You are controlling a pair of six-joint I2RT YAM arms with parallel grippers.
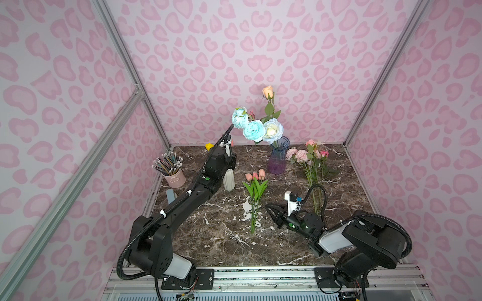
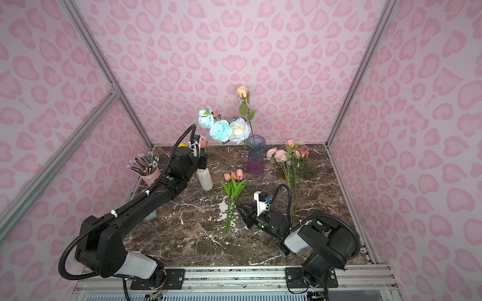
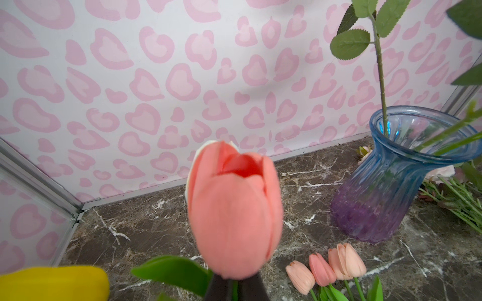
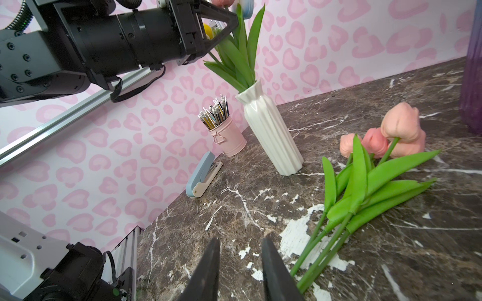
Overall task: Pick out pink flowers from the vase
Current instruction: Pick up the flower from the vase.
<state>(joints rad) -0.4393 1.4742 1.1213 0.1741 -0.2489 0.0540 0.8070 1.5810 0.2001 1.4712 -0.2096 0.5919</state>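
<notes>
My left gripper [image 3: 234,284] is shut on the green stem of a salmon-pink tulip [image 3: 234,208], just under the bloom and above the white ribbed vase [image 1: 229,181]. In a top view that tulip [image 2: 203,142] peeks out beside the wrist. My right gripper [image 4: 240,242] is open and empty, low over the table next to the stems of several pink tulips [image 1: 257,176] lying flat. More pink flowers [image 1: 302,153], roses and ruffled blooms, lie at the back right. The blue-purple glass vase [image 1: 277,159] holds blue and white blooms [image 1: 250,127] and a peach rose [image 1: 267,91].
A yellow tulip [image 3: 52,282] and green leaves [image 4: 242,57] stay in the white vase. A pink cup of pencils [image 1: 174,177] and a blue stapler [image 4: 203,174] sit at the left edge. Pink patterned walls close in the marble table [image 1: 221,242] on three sides.
</notes>
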